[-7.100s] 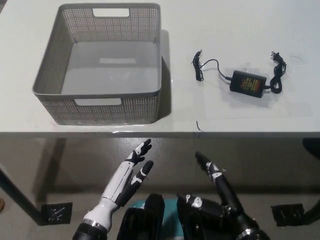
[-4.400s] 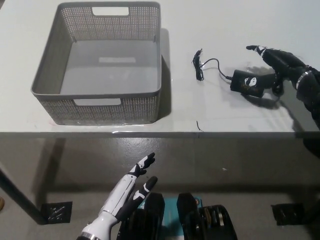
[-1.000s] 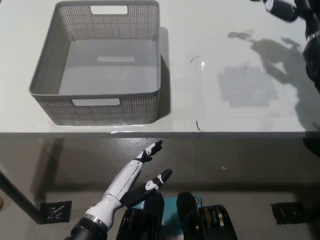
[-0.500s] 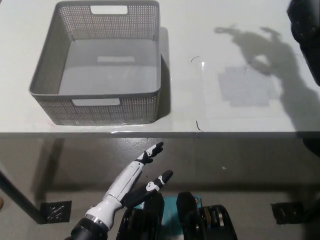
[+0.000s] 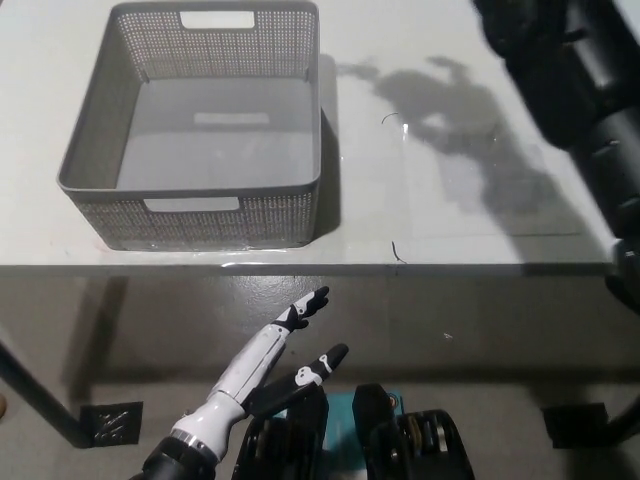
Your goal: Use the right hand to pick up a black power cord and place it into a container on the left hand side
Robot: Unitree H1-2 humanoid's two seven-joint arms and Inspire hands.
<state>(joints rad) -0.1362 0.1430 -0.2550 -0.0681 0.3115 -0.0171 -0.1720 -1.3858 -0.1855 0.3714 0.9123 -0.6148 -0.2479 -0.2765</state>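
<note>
Right arm (image 5: 590, 100) has swung in from the top-right edge since half a second ago; it now covers the upper right corner, raised above the table (image 5: 400, 215), and its shadow (image 5: 450, 130) has slid left toward the middle of the tabletop. Right hand itself is not distinguishable in the dark mass up top, so can't tell how far open it is or whether it has hold of anything. Black power cord isn't visible anywhere: its earlier spot on the right side of the table is bare, as it was a second ago. Grey mesh basket (image 5: 200, 215) sits on the table's left side, unmoved, nothing inside. White left hand (image 5: 285, 345) rests below the table edge, lower left, fingers spread, holding nothing, same pose as before.
</note>
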